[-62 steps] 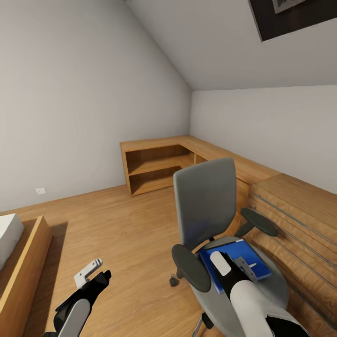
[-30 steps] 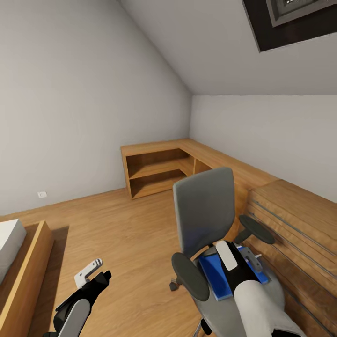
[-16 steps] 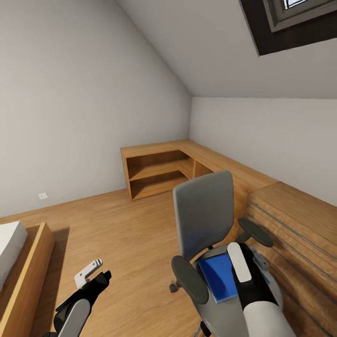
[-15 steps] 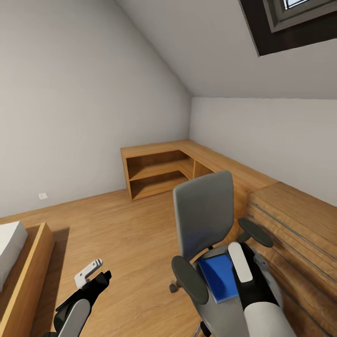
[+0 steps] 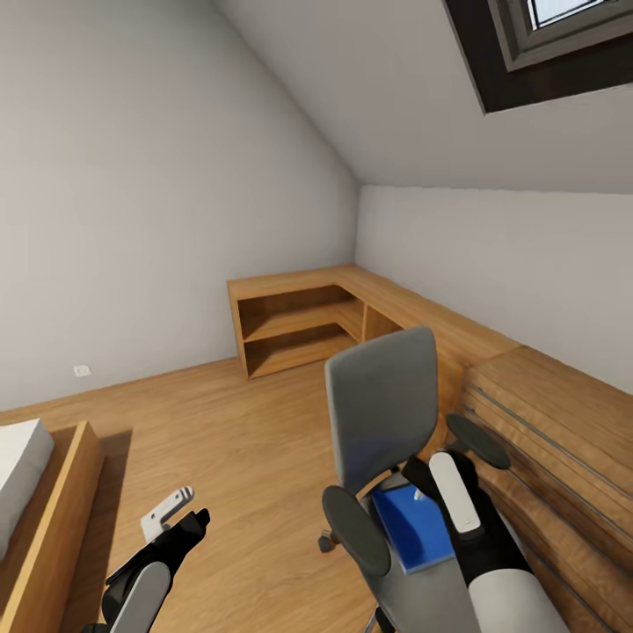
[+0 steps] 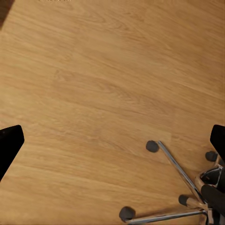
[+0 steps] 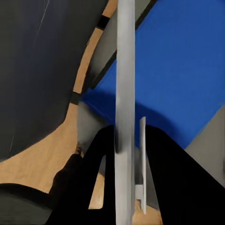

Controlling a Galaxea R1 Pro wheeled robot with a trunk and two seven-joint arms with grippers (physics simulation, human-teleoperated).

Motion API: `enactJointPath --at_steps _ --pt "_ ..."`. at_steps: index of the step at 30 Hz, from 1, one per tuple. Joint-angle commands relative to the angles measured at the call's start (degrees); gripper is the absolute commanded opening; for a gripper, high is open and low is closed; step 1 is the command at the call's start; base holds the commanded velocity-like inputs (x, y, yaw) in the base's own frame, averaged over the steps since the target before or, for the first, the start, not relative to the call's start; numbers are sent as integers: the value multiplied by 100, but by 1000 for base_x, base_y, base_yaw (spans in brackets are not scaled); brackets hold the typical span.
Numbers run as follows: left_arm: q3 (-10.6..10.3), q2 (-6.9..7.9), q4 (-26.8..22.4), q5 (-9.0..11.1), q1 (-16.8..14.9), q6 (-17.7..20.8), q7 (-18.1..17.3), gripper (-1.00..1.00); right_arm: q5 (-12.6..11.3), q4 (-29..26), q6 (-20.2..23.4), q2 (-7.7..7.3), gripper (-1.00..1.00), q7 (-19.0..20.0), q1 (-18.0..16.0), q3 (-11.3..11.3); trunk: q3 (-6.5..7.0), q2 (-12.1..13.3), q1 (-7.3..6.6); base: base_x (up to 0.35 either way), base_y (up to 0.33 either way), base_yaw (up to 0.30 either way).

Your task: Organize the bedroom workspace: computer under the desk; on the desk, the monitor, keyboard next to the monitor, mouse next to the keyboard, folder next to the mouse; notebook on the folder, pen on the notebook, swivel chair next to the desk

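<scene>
The grey swivel chair (image 5: 383, 409) stands right in front of me, and the blue folder (image 5: 409, 527) lies on its seat. My right arm (image 5: 466, 527) reaches over the seat and hides most of its own hand in the head view. In the right wrist view my right gripper (image 7: 130, 140) is shut on the thin grey notebook (image 7: 125, 70), seen edge-on above the folder (image 7: 183, 65). The thin white pen (image 7: 142, 159) lies along the notebook, by one finger. My left gripper (image 5: 180, 523) hangs open over bare floor (image 6: 112, 143), left of the chair's chrome base (image 6: 173, 164).
A low wooden corner shelf unit (image 5: 299, 321) fills the far corner. A light wooden chest with long bar handles (image 5: 563, 422) stands right of the chair. A wood-framed bed (image 5: 44, 492) is at the left. Open floor (image 5: 237, 431) lies between them.
The head view has tilted upward. My right arm has swung further over the seat and turned, and it now covers the notebook and pen that showed on the folder. The left arm is unchanged.
</scene>
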Motion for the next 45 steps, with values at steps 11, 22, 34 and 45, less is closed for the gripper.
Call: enactJointPath --at_steps 11,22,34,45 --pt "-10 5 -10 31 -5 20 46 100 -46 31 102 -99 -100 43 -4 509 191 439 -242 0 0 0" --pt "-10 5 -7 22 -5 18 47 100 -42 25 97 -102 -100 45 -4 539 389 880 -484 0 0 0" --pt "-10 5 -7 22 -5 15 46 100 -55 23 95 -118 -100 57 -4 524 604 1361 -747 -196 0 0" --pt "-10 4 2 24 -5 18 46 100 -73 17 95 -117 -100 55 -4 523 802 1802 -989 -335 0 0"
